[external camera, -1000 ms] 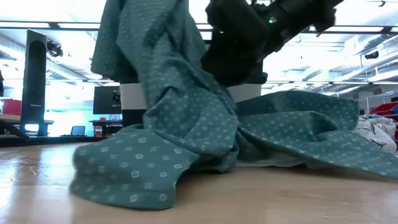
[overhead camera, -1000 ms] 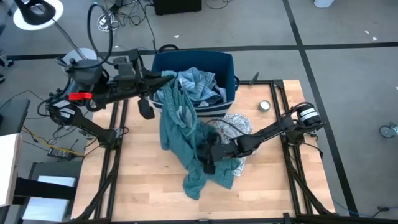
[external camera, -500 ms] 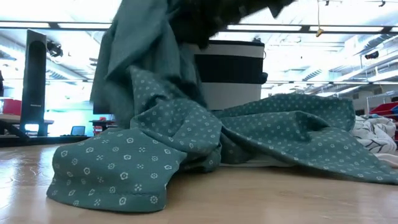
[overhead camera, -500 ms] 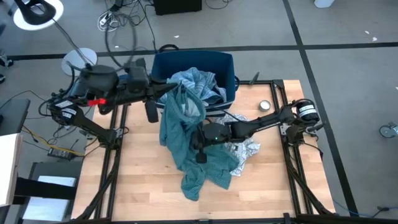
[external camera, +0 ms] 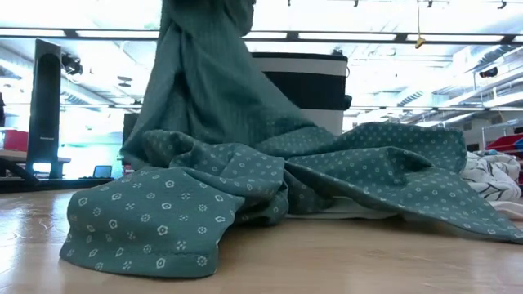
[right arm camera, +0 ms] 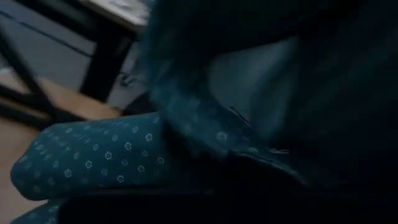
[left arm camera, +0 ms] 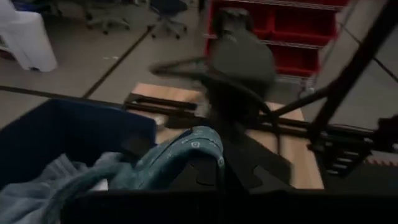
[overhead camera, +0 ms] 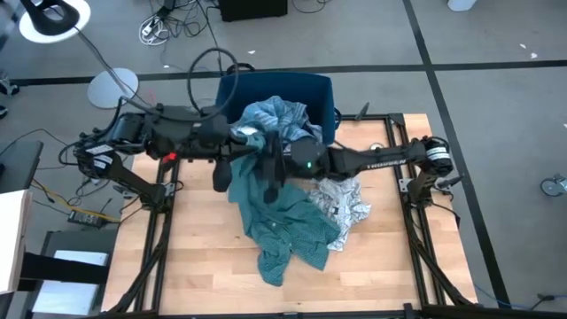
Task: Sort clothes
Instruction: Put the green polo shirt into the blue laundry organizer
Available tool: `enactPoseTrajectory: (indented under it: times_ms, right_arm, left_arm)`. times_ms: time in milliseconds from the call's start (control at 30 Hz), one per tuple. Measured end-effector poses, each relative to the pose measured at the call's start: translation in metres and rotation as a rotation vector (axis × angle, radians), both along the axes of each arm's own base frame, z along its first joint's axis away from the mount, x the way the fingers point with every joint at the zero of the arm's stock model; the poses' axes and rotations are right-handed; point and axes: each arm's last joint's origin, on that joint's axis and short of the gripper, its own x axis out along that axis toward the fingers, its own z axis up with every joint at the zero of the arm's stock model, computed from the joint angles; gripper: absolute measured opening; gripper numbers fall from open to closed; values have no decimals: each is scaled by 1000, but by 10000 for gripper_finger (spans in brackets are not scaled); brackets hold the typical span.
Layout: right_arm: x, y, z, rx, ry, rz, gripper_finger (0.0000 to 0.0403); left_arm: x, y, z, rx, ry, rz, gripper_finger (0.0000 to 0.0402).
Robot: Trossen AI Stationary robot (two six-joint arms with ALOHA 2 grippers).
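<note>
A teal cloth with a small pale pattern [overhead camera: 279, 208] hangs from both grippers in front of the dark blue bin [overhead camera: 323, 93]. Its lower part lies bunched on the wooden table [external camera: 163, 229]. My left gripper [overhead camera: 246, 140] reaches in from the table's left and is shut on the cloth's top end. My right gripper [overhead camera: 271, 162] reaches in from the right, close beside it, and is shut on the same cloth. A light blue shirt [overhead camera: 279, 120] fills the bin. A white-and-grey patterned cloth [overhead camera: 344, 202] lies on the table, partly under the teal cloth. My left gripper holds a bunched top end of the teal cloth [left arm camera: 198, 144] between its two fingers, coming nearly level from the table's left. The cloth hangs below it, with its lower part on the table. My right gripper holds a gathered fold of the teal cloth [right arm camera: 186, 134], coming level from the table's right. The cloth itself covers the fingers, so the exact place of contact is hidden. The fold is raised clear of the table.
The bin stands at the table's far edge, right behind both grippers. Black frame rails [overhead camera: 164, 221] run along the table's left and right sides. Bare wood shows at the near right [overhead camera: 399, 266]. In the low view the bin [external camera: 302, 90] stands behind the cloth.
My right gripper has risen from the table and swung toward the far left, up to my left gripper, rolling as it went. It has drawn a fold of the teal cloth up into a tall column, while the cloth's lower end has stayed on the table. My left gripper has sunk slightly.
</note>
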Motion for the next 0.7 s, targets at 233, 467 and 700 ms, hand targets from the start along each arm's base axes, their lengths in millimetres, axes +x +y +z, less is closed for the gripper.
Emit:
enactPoseTrajectory:
  times_ms: [233, 467, 700]
  right_arm:
    - [-3, -37, 42, -280, -123, -148, 1]
    - [-22, -75, 100, -555, -234, -442, 0]
    - [-30, -116, 93, -546, 14, -670, 0]
  left_arm:
    - [6, -1, -4, 21, 20, -11, 3]
    - [2, 3, -2, 86, 22, 63, 3]
    - [-2, 12, -10, 121, 108, 194, 3]
